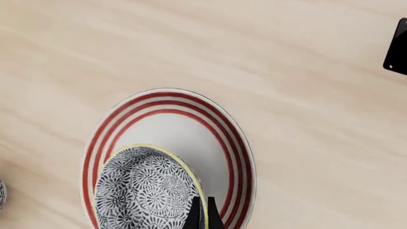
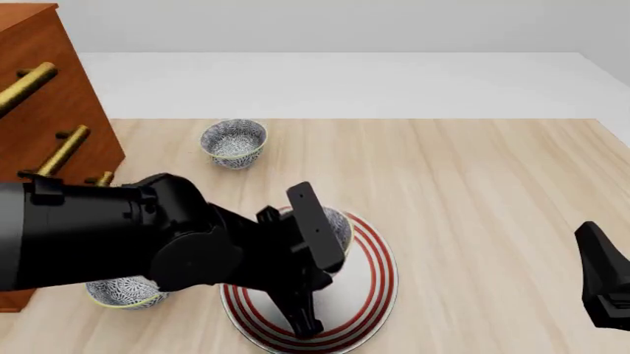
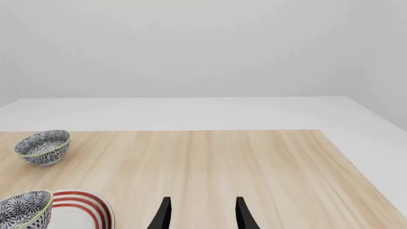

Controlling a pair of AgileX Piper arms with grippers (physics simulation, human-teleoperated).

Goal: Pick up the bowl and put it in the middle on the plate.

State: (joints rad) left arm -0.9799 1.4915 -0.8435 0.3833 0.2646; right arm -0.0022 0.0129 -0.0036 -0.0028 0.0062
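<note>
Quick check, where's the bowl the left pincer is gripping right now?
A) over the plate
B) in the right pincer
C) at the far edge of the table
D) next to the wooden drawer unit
A: in the left wrist view the left pincer pinches the rim of the bowl, which sits over the red-ringed plate.

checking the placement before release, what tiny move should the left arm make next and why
Probably nudge the bowl toward the middle of the plate before letting go. In the left wrist view the left pincer is shut on the bowl's rim, and the bowl sits over one side of the plate, covering its red rings there while bare white shows on the other side.
</note>
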